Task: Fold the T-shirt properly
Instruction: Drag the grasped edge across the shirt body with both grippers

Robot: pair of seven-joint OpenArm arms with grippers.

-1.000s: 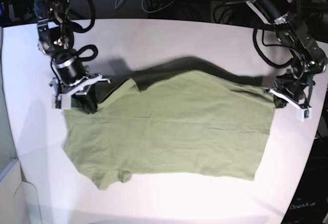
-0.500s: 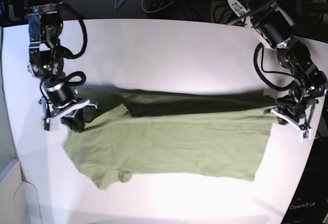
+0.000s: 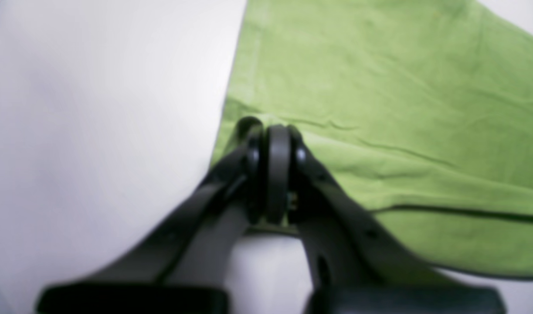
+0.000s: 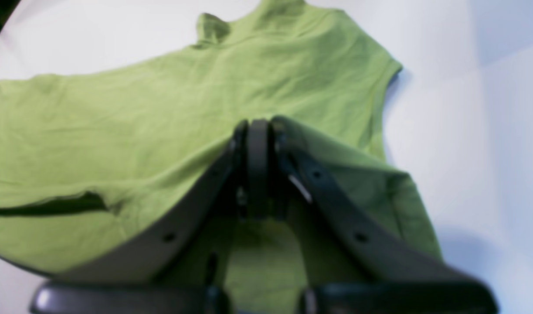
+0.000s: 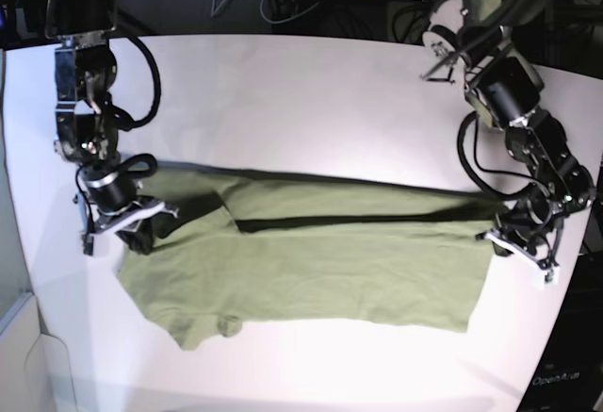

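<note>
T-shirt (image 3: 379, 109) fills the upper right of the left wrist view, lying on the white bench (image 3: 96, 109). The left tool (image 3: 273, 135) is pressed together on a corner of the cloth, and the picture is blurred, so the pinched edge is hard to make out.

In the right wrist view the right tool (image 4: 257, 131) is also closed on the T-shirt (image 4: 118, 117); the fold under it hides part of the cloth.

In the base view the T-shirt (image 5: 330, 271) lies across the bench (image 5: 301, 101), its far part folded over the near part. The left tool (image 5: 521, 247) holds its one end and the right tool (image 5: 127, 223) the other.
</note>
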